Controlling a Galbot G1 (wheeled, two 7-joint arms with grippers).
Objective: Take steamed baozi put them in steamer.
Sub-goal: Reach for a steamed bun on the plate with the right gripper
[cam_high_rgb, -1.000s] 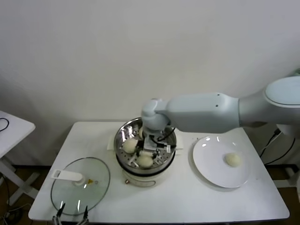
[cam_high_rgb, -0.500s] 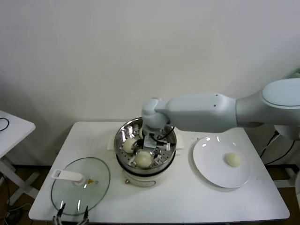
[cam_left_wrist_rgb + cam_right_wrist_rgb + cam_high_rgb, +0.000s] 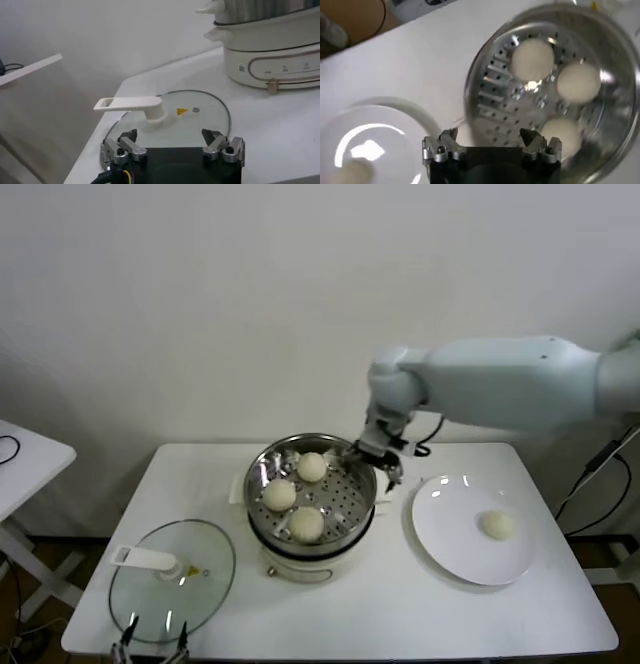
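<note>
The steamer (image 3: 345, 490), a shiny perforated steel basket on a cream pot, stands mid-table and holds three steamed baozi (image 3: 312, 467), (image 3: 279, 495), (image 3: 306, 524). One more baozi (image 3: 497, 525) lies on the white plate (image 3: 450, 514) to the right. My right gripper (image 3: 376, 460) hovers open and empty over the basket's right rim, between steamer and plate. Its wrist view shows the gripper (image 3: 489, 136) above the steamer (image 3: 500, 85), with the three buns (image 3: 533, 59), (image 3: 578, 82), (image 3: 561, 132) beyond. My left gripper (image 3: 169, 135) rests open at the front left, over the glass lid.
The glass lid (image 3: 172, 579) with a white handle (image 3: 143, 559) lies flat at the table's front left. The pot's cream body (image 3: 270, 60) stands just beyond the lid (image 3: 170, 115). A second white table edge (image 3: 25, 449) shows at far left.
My right gripper opened, left a third baozi in the steamer, then rose and swung right out of the basket toward the plate. The left arm stayed put.
</note>
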